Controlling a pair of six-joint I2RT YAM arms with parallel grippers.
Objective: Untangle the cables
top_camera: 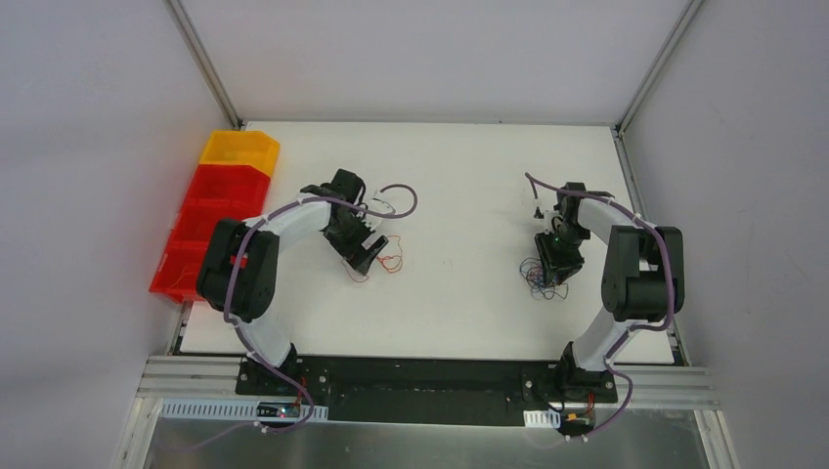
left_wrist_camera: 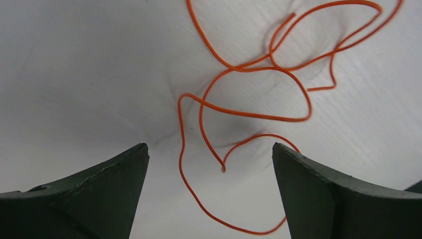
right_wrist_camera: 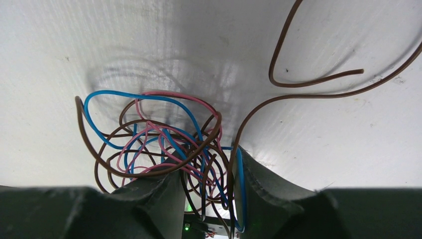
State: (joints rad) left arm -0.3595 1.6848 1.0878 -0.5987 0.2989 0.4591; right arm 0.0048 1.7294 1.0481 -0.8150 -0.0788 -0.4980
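The two dark fingers [left_wrist_camera: 99, 194] of the left pincer [left_wrist_camera: 210, 149] fill the lower corners of its wrist view. They stand wide apart, with a loop of the orange wire [left_wrist_camera: 249, 117] lying on the white worktop [left_wrist_camera: 74, 74] between them. That wire rests loose in several open curls, most of it just ahead of the fingertips. Seen from above, the left arm [top_camera: 244, 264] folds its elbow out to the left, then sweeps forward and to the right. Its wrist is bent down so the pincer points at the worktop left of centre.

The right pincer [right_wrist_camera: 206, 172] is drawn close on the tangle [right_wrist_camera: 159, 144]. Blue, pink and brown strands run through the narrow gap between its fingers, and the knotted mass spreads on the worktop just ahead of them. One brown wire [right_wrist_camera: 298, 84] trails out to the right of the knot, its free end lying flat. The right arm [top_camera: 635, 269] mirrors the left: elbow out to the right, forearm angled inward, wrist tipped down over the tangle right of centre. The orange wire and the tangle lie well apart.
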